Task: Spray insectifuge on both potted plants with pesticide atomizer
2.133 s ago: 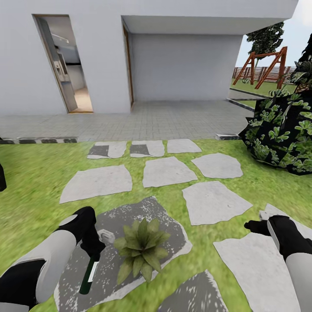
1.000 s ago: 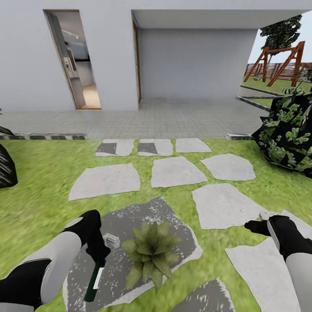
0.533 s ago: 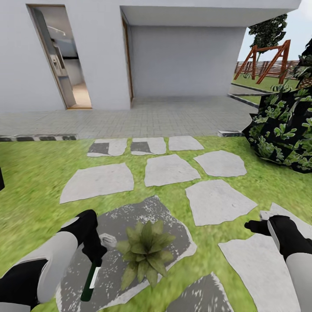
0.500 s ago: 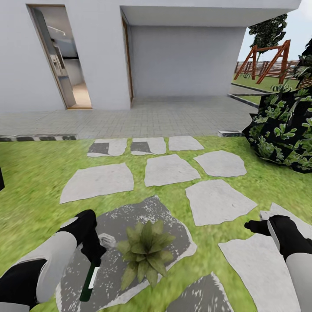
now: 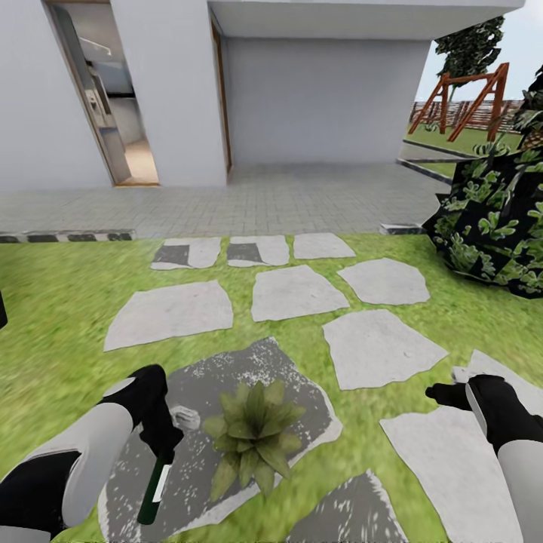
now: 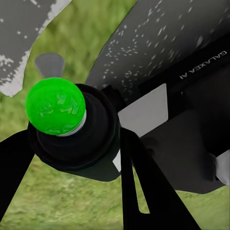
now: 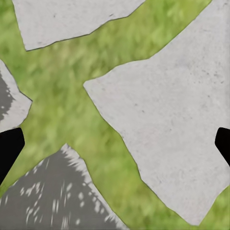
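Left gripper [image 5: 162, 445] clamped on pesticide atomizer [image 5: 154, 486], long axis running 12-to-6, nozzle up. Potted plant [image 5: 253, 434] just beside, at 3 o'clock. Right gripper [image 5: 441, 393] spread wide, empty, farther off.

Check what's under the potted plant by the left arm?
The plant sits on a dark mottled grey stone ringed by lawn. Its leaves cover the pot and the patch of stone directly beneath.
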Available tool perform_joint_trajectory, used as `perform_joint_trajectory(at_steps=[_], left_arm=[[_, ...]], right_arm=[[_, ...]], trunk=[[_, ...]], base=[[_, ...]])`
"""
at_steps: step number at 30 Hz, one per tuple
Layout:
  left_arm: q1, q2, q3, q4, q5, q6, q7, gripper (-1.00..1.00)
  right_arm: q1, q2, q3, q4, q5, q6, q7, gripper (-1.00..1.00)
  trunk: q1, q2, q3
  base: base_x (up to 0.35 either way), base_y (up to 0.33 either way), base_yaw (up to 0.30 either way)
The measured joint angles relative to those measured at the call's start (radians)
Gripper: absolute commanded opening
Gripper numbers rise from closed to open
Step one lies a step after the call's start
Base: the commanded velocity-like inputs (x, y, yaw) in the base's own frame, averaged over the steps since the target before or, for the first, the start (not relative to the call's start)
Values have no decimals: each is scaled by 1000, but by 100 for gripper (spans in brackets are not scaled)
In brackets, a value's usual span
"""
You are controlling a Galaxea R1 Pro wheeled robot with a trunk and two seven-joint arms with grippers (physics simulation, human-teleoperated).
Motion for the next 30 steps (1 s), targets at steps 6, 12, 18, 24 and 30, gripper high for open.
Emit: perform_joint_trajectory(at_steps=[6, 12, 18, 24, 30], left_arm=[[0, 0, -2, 0, 0, 0, 0, -100], [0, -14, -1, -1, 0, 0, -1, -100], [0, -20, -3, 0, -2, 0, -1, -100], [0, -20, -3, -1, -2, 0, -1, -100], [0, -20, -3, 0, -2, 0, -2, -100]], right_arm=[[0, 0, 0, 0, 0, 0, 0, 100], [0, 0, 1, -1, 0, 0, 0, 100], [0, 0, 1, -1, 0, 0, 0, 100], [0, 0, 0, -1, 0, 0, 0, 100], [0, 0, 0, -1, 0, 0, 0, 100]], trunk=[[0, 0, -10], [0, 0, -16], [0, 0, -17], [0, 0, -17], [0, 0, -18]], base=[[0, 0, 0], [129, 26, 0], [128, 21, 0], [120, 1, 0], [181, 0, 0]])
